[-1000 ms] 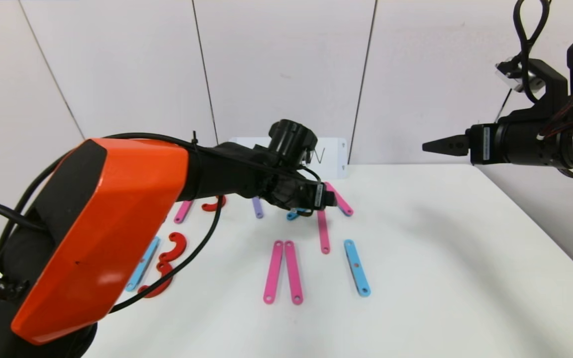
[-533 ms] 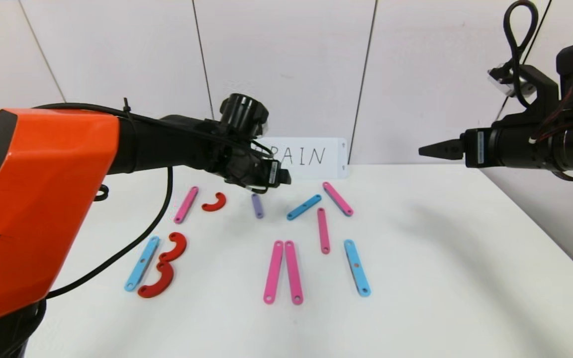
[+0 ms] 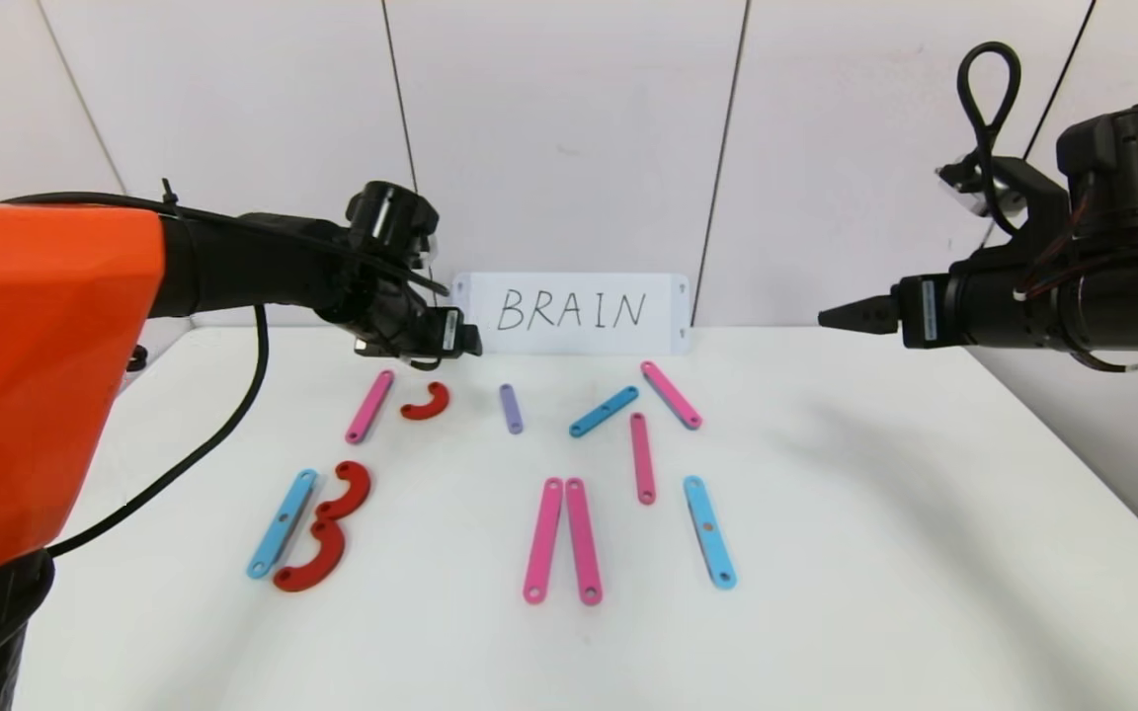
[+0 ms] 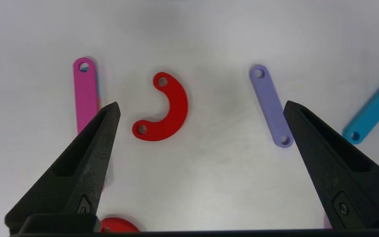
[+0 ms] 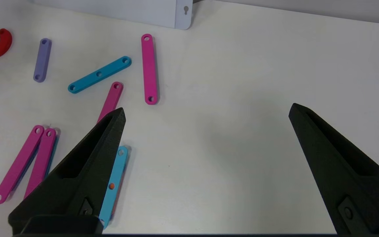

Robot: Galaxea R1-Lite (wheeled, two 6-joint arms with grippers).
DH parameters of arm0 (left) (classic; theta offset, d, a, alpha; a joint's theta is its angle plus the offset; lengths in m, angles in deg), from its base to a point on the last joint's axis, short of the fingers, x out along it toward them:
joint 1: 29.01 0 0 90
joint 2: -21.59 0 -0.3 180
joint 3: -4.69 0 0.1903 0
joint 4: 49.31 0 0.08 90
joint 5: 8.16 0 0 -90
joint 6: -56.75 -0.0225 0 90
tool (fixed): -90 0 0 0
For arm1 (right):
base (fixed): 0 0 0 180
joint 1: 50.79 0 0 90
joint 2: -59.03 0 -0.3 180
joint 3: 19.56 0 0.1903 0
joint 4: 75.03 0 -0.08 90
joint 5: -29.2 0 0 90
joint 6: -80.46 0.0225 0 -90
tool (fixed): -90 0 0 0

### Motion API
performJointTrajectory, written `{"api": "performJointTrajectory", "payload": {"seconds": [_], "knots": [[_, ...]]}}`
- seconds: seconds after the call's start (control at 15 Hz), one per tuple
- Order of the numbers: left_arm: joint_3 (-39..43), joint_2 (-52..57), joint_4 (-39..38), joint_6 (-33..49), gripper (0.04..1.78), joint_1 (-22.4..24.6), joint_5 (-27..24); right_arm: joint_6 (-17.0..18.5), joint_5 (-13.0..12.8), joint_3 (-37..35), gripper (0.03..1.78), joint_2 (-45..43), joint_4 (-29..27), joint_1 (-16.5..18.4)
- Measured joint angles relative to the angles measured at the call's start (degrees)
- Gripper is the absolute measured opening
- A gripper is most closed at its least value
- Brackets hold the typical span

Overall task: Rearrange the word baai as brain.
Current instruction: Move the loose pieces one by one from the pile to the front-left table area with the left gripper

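Observation:
The word's flat pieces lie on the white table (image 3: 875,553). At the left a light-blue strip (image 3: 283,522) sits beside two red curves (image 3: 332,528). Farther back are a pink strip (image 3: 369,406), a red curve (image 3: 427,403) and the short purple strip (image 3: 511,408). Right of them lie a blue strip (image 3: 604,411) and two pink strips (image 3: 671,394). Two pink strips (image 3: 563,539) and a blue strip (image 3: 708,530) lie nearer. My left gripper (image 3: 465,341) is open and empty above the red curve (image 4: 163,108) and the purple strip (image 4: 271,105). My right gripper (image 3: 841,317) is open and empty, high at the right.
A white card (image 3: 574,313) with handwritten "BRAIN" leans on the back wall. The table's right edge (image 3: 1073,444) runs under my right arm. In the right wrist view, bare table (image 5: 225,158) lies between the fingers.
My left arm has drawn back to the left and risen, from the blue strip near the middle to above the red curve. The blue strip now lies uncovered. My right gripper shifted slightly left.

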Motion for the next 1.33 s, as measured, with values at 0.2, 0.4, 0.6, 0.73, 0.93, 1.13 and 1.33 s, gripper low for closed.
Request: {"api": "performJointTrajectory", "payload": {"seconds": [0.2,0.4,0.6,0.73,0.93,1.13,1.33], "knots": [[-0.09,-1.16,2.11,0.02,1.74,2.40,0.09,0.00,-0.07,0.00,1.74,0.30,0.02,-0.01],[-0.09,-2.15,2.58,-0.04,1.74,4.46,1.38,-0.06,-0.18,-0.07,1.74,0.44,0.02,-0.06],[-0.17,-2.80,3.80,-0.04,1.74,6.12,2.23,-0.11,-0.29,-0.13,1.74,0.66,0.00,-0.12],[0.02,-3.12,4.05,0.00,1.74,6.84,2.21,-0.09,-0.35,-0.16,1.74,0.72,0.00,-0.15],[0.07,-4.07,4.05,0.17,1.74,8.37,2.21,-0.09,-0.38,-0.18,1.74,0.79,0.02,-0.26],[-0.11,-5.12,4.05,0.17,1.74,9.68,2.15,-0.09,-0.35,-0.24,1.74,0.85,0.02,-0.39],[-0.20,-5.97,4.05,0.35,1.74,10.19,2.07,-0.09,-0.44,-0.24,1.74,1.07,0.02,-0.50]]}}
